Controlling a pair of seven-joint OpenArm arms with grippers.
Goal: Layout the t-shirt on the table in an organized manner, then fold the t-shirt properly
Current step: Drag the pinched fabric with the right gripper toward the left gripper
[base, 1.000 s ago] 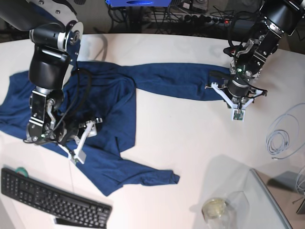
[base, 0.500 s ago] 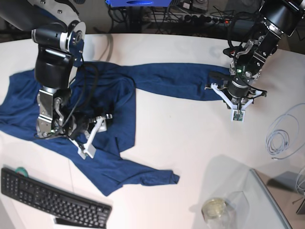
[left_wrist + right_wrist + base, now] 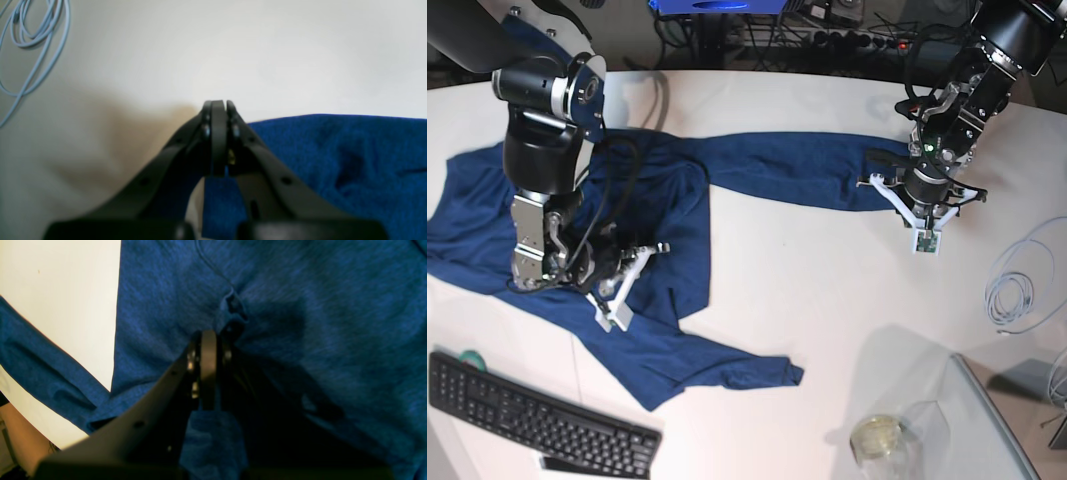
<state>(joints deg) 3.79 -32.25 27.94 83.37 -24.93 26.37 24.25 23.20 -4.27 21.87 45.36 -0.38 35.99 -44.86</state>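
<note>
A black keyboard lies at the lower left of the frame, a coiled pale cable at the right edge, a glass jar (contents unclear) bottom centre.

the right gripper is reaching up from the bottom of the view with its dark jaws pressed together, and a small raised pucker of the t-shirt is standing up right at their tips, apparently pinched. the navy cloth is filling most of the view, creasing toward that pinch. the white table is showing at the upper left, with a band of the same cloth crossing below it.
</note>
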